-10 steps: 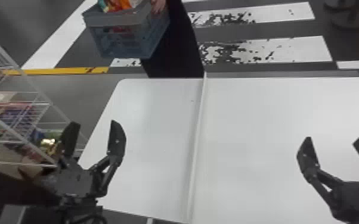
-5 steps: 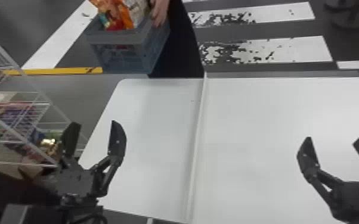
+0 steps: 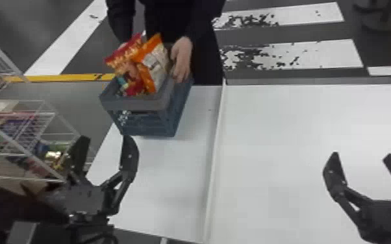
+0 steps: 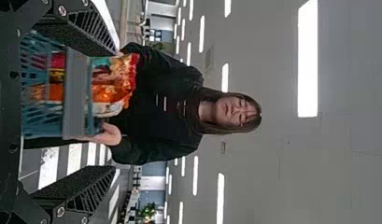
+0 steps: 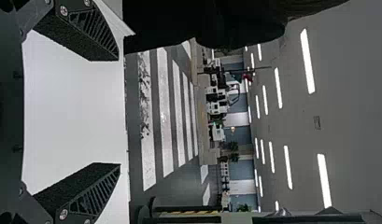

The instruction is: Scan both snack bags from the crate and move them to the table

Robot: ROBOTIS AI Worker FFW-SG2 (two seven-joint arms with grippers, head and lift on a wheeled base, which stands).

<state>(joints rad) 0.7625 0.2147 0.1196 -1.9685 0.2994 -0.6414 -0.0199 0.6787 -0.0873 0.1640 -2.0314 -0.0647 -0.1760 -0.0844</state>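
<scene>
A person's hands hold the blue-grey crate over the far left part of the white table. Out of its top stick a red-and-orange snack bag and an orange-and-white snack bag. My left gripper stands open and empty in front of the crate, nearer the robot. At the table's right side my right gripper is also open with nothing in it. In the left wrist view the crate appears beyond the left gripper. Bare table lies behind the right gripper in the right wrist view.
A white wire rack with packaged goods stands to the left, close to the left arm. A thin raised strip runs across the table from front to back, between the two grippers.
The person has brought the crate with its bags nearer, from beyond the table's far edge to over its far left part. Both arms have kept still, their grippers open.
</scene>
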